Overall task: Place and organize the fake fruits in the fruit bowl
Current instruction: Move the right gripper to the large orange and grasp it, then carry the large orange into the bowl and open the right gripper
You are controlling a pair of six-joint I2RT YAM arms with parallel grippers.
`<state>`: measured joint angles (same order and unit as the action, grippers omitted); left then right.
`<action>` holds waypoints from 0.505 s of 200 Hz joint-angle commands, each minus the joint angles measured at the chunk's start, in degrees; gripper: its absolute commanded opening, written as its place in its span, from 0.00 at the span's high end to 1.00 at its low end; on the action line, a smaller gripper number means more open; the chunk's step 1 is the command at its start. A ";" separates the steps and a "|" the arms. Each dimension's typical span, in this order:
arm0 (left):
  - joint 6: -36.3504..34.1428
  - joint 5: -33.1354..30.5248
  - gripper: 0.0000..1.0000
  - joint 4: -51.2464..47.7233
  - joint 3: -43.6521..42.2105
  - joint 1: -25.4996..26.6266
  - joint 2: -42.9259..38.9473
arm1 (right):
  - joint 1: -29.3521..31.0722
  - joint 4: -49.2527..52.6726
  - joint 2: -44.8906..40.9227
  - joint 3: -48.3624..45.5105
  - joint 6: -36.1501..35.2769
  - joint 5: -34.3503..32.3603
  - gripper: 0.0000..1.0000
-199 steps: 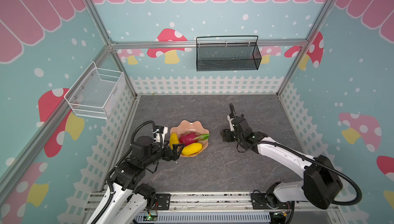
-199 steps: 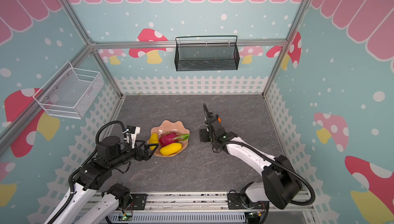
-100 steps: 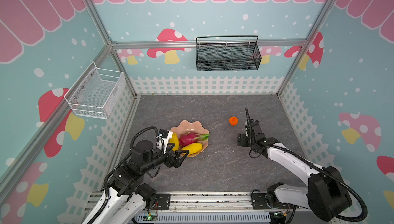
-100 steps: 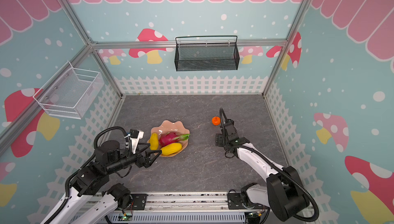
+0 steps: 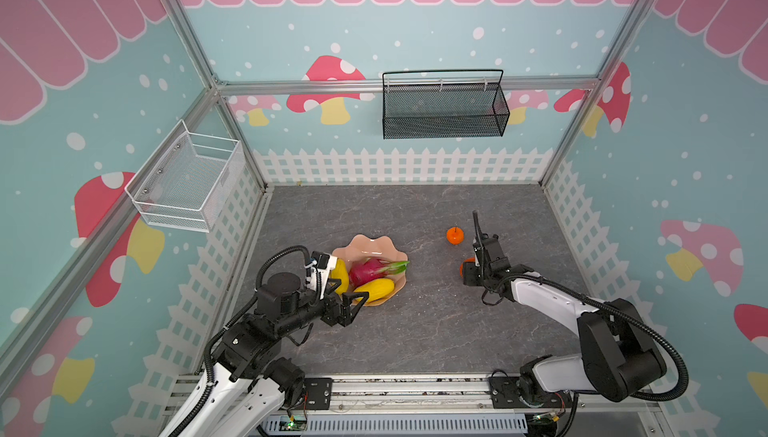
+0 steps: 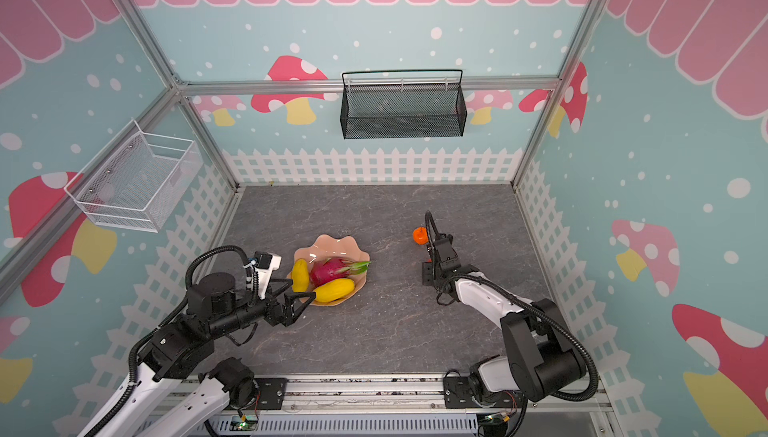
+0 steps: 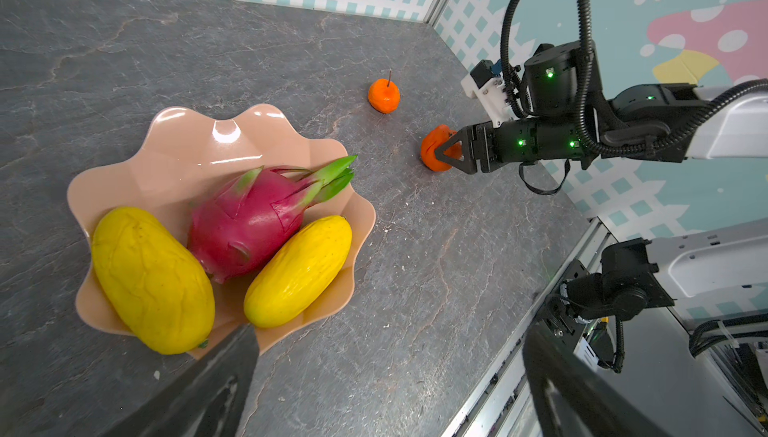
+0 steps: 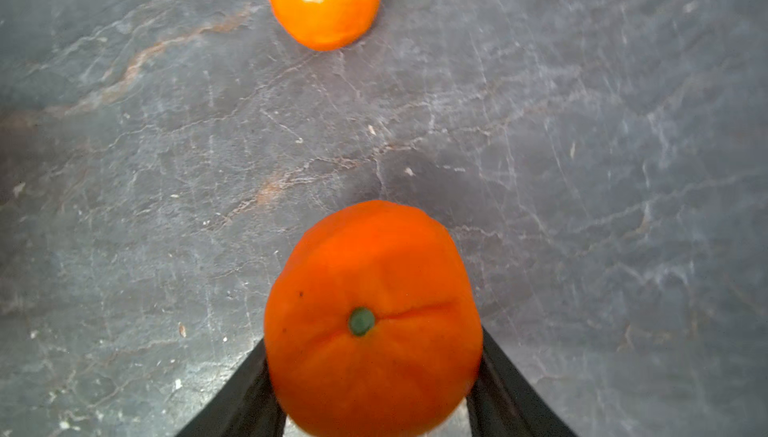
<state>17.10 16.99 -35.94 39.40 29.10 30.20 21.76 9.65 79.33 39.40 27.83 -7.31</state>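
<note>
The right gripper (image 7: 436,151) has shifted right, clamping the larger round orange plastic fruit (image 8: 370,314) (left gripper (image 5: 352,291): jaws apart), apparently ready for the scalloped peach-pink bowl (image 5: 369,243).

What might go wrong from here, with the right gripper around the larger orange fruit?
The round larger orange may slip from the right gripper. The bowl is crowded on its near side by the dragon fruit and yellow fruits, so it could roll out. The left gripper, open at the bowl's rim, may block delivery.
</note>
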 commanded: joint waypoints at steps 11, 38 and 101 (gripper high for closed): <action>-1.28 -3.03 0.00 -0.84 -0.46 0.43 -0.79 | 2.51 -7.81 -2.96 1.81 -2.89 7.63 0.52; -1.30 -4.83 0.00 -1.16 -0.37 0.42 -1.10 | 8.30 -7.72 0.89 10.80 -4.87 11.74 0.52; -1.17 -9.10 0.00 -2.35 -0.11 0.43 -1.38 | 16.84 -8.55 15.81 28.74 -6.92 16.00 0.52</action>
<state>16.51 10.39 -37.06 39.40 29.30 29.61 37.58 1.50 90.52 64.42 22.41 6.26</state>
